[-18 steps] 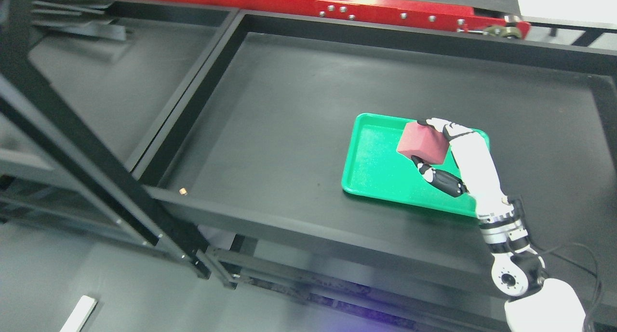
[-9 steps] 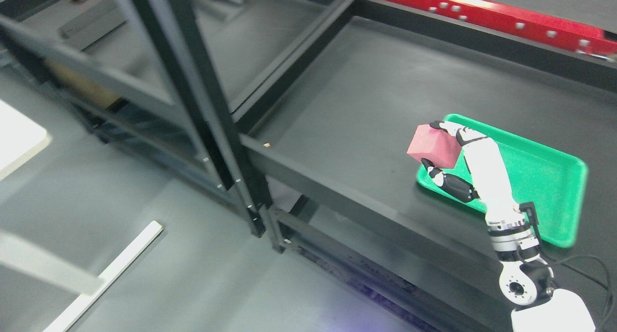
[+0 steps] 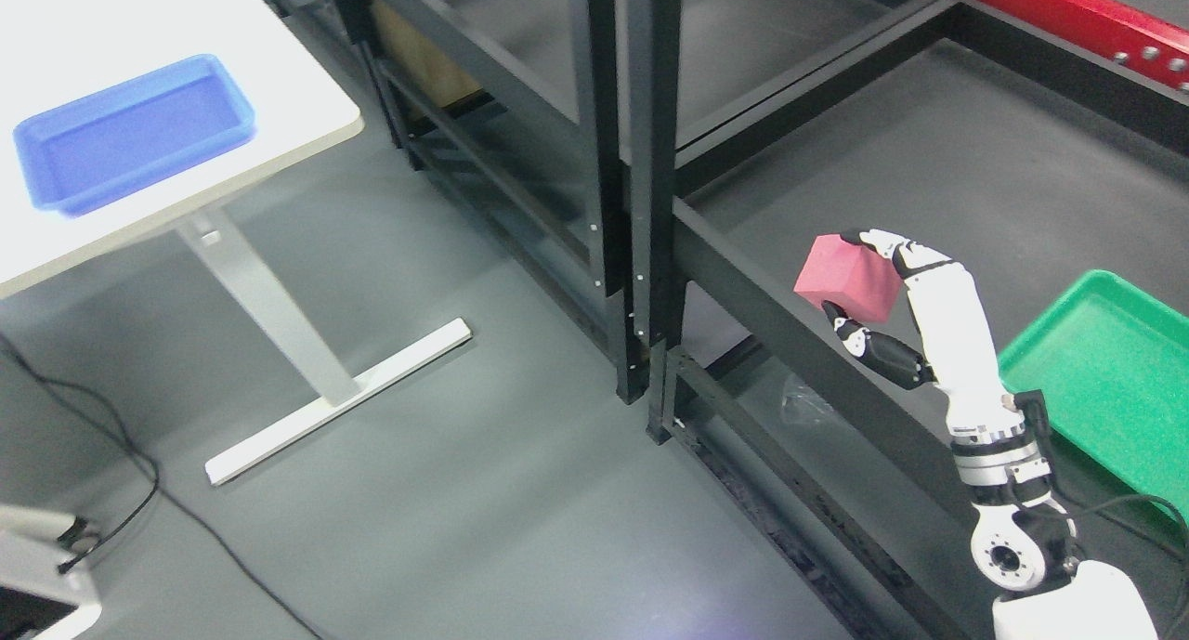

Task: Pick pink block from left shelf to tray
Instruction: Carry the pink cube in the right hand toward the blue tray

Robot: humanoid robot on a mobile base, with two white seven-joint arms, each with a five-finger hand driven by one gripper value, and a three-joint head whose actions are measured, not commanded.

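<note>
My right hand comes in from the lower right and is shut on a pink block, fingers over its top and thumb under it. It holds the block in the air above the front rail of the black shelf. A blue tray sits on a white table at the upper left. A green tray lies on the shelf at the right edge, to the right of my hand. My left arm is out of view.
Black shelf uprights stand in the middle between the table and my hand. The table's white leg and foot rest on the grey floor. A black cable runs across the floor at the lower left. A red beam crosses the upper right.
The camera has swung to the left: the green tray has slid to the right edge and the white table with the blue tray has come into view. The hand still holds the block.
</note>
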